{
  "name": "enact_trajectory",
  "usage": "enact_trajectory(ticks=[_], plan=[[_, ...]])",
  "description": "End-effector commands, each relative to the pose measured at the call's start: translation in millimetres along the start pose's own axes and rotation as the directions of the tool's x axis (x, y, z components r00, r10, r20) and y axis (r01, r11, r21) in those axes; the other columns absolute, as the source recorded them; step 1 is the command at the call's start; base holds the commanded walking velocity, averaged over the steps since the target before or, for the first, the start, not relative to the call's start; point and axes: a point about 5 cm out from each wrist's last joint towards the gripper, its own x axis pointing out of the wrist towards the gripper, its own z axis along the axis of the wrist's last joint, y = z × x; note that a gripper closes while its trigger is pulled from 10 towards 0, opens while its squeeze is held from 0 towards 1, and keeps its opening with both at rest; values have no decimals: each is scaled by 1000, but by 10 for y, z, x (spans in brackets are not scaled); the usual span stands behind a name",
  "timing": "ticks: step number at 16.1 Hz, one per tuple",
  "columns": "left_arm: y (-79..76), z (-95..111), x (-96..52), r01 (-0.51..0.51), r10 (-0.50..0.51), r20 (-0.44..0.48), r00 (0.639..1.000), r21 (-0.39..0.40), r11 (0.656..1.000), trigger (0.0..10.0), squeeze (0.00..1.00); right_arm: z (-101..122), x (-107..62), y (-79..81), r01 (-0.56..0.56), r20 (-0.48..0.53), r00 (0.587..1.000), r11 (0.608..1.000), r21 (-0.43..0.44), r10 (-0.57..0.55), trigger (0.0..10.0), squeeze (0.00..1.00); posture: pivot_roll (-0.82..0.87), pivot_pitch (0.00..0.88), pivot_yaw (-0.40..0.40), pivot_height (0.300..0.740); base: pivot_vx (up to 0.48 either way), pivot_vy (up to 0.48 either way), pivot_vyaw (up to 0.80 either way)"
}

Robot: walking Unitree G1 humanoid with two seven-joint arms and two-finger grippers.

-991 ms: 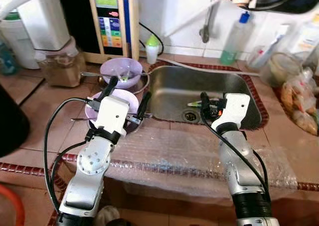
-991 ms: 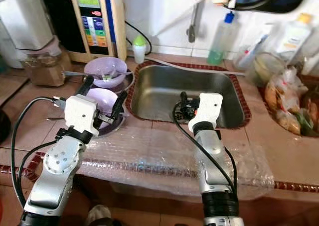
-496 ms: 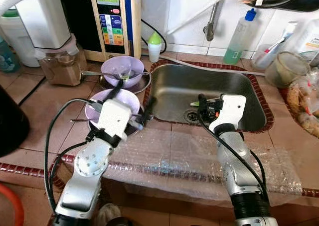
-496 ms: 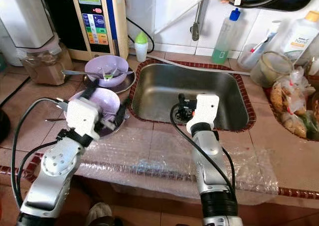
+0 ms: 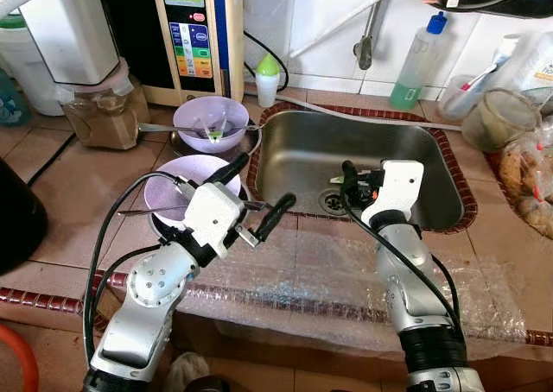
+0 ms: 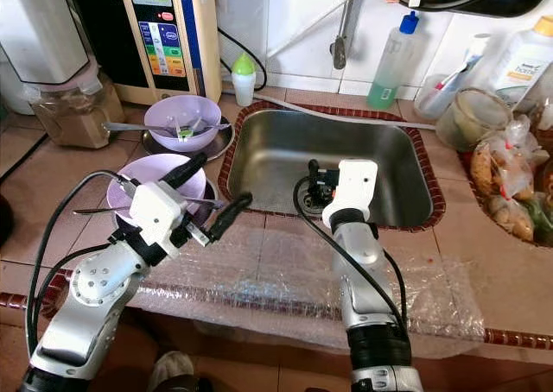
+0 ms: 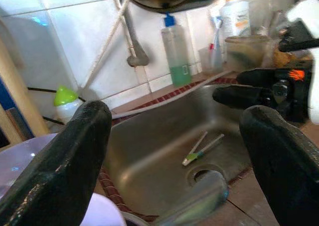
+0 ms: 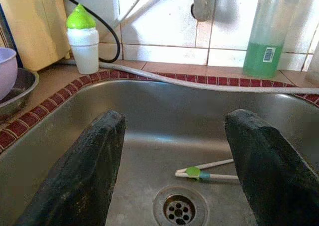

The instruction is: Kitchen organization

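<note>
Two chopsticks (image 8: 207, 169) in the sink (image 5: 302, 150), utensils in the far purple bowl (image 5: 210, 116)

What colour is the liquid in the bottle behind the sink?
Green, clearest in the right wrist view: bottle.

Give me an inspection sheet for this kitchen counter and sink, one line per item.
Surface: tiled counter, bubble wrap draped over its front edge.
Job's things: purple bowl near the left gripper; second purple bowl with a spoon behind it; training chopsticks lying in the sink beside the drain.
Clutter: soap bottle, small green-capped bottle, jar, bagged food.
Grippers: left gripper open, above the counter by the sink's edge; right gripper open, above the sink.
Cables: black cables along both arms; black cord at the wall.
Surroundings: white wall tiles, tap, water machine.
</note>
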Motion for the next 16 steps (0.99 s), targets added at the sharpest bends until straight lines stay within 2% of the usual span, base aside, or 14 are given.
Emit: enact_trajectory(ticks=[1,4,6,7,8,9,10,16], plan=[[-25,-30,-1,41,-40,-22,999,19,999,10000,0,9,19,2,-5,3,1000,1000,-7,5,10000,0,16,0,-15,740,0,0,0],[19,-26,-15,34,-33,-23,999,61,998,10000,0,-4,18,10,-9,0,1000,1000,-5,9,10000,0,18,0,-16,740,0,0,0],[66,-68,-41,38,-32,-48,998,133,990,10000,0,-13,30,-3,-6,-2,1000,1000,-7,6,10000,0,22,0,-19,740,0,0,0],[73,-107,-59,42,-32,-65,997,155,987,9098,0,-8,33,-6,-6,0,1000,1000,-7,6,10000,0,22,0,-19,740,0,0,0],[86,-157,-79,35,-22,-81,996,166,985,2784,0,-2,40,-9,-5,1,1000,1000,-7,5,10000,0,24,0,-20,740,0,0,0],[90,-167,-83,32,-19,-81,997,163,986,2784,0,-1,44,-8,-5,1,1000,1000,-7,5,10000,0,24,0,-20,740,0,0,0],[103,-199,-93,30,-15,-86,996,169,985,0,0,4,52,-11,-4,3,1000,1000,-7,4,10000,0,24,0,-20,740,0,0,0],[132,-222,-65,23,-8,-73,997,201,979,0,0,6,60,-20,2,7,1000,1000,-6,-2,10000,0,21,0,-17,740,0,0,0]])
